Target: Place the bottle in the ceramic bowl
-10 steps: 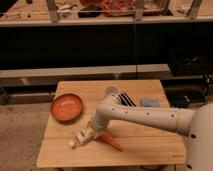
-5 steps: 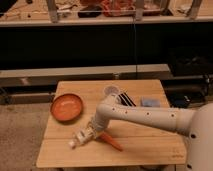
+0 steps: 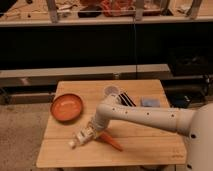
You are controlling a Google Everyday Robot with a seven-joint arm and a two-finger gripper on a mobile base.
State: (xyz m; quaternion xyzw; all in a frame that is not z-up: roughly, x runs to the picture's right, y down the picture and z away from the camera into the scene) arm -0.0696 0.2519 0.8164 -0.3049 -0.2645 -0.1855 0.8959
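The bottle [image 3: 80, 138], small and whitish with a white cap, lies tilted near the front left of the wooden table [image 3: 150, 150], cap end pointing front-left. My gripper [image 3: 93, 131] is down at the bottle's right end, touching or around it. The white arm reaches in from the right. The ceramic bowl [image 3: 66, 107], orange-red and shallow, sits empty at the table's left side, behind and left of the bottle.
An orange carrot [image 3: 111, 141] lies just right of the gripper. A translucent plastic cup [image 3: 111, 91] and dark utensils [image 3: 126, 99] are at the back middle. A small blue object [image 3: 150, 102] is at the back right. A dark shelf stands behind the table.
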